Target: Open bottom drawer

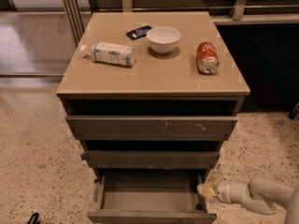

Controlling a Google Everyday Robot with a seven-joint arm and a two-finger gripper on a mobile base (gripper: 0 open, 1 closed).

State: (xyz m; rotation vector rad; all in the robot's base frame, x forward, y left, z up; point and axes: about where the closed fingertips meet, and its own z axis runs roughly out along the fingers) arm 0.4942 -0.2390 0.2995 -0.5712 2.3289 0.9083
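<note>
The beige drawer cabinet (152, 125) stands in the middle of the camera view. Its bottom drawer (149, 197) is pulled out towards me and its inside looks empty. The two drawers above it are pushed in. My gripper (204, 190) is at the lower right, on the end of the white arm (261, 196). It sits at the right side of the open drawer, close to its right wall.
On the cabinet top lie a plastic bottle (108, 53) on its side, a white bowl (163, 39), a red can (207, 57) on its side and a small black object (138, 31). Speckled floor surrounds the cabinet. A dark counter stands to the right.
</note>
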